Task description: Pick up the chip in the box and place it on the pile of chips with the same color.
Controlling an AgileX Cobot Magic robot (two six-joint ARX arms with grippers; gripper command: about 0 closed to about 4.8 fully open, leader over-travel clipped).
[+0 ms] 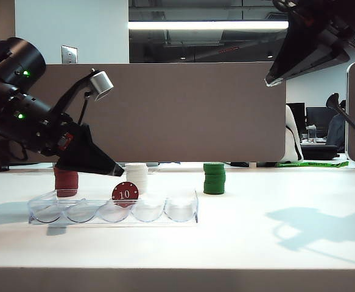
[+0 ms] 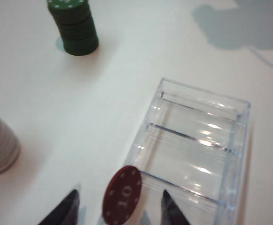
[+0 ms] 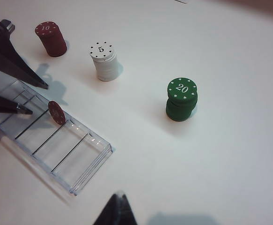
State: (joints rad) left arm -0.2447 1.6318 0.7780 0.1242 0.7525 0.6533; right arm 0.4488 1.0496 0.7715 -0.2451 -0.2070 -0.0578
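Chip (image 2: 122, 195), dark red, stands on edge in the clear box (image 2: 197, 154) between the spread fingers of the left tool (image 2: 120, 208), at twelve o'clock from them; right tool (image 3: 117, 208), shut and empty, hangs well apart

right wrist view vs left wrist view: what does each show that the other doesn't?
Only the right wrist view: the pile of chips in dark red, the "5" and "20" faces on the stack tops, the whole box, and the right gripper, of which only a dark tip shows.

Only the left wrist view: the left gripper up close, open, fingers on either side of the chip.

Both: chip standing on edge in the box, white stack, green stack, left gripper's fingers.
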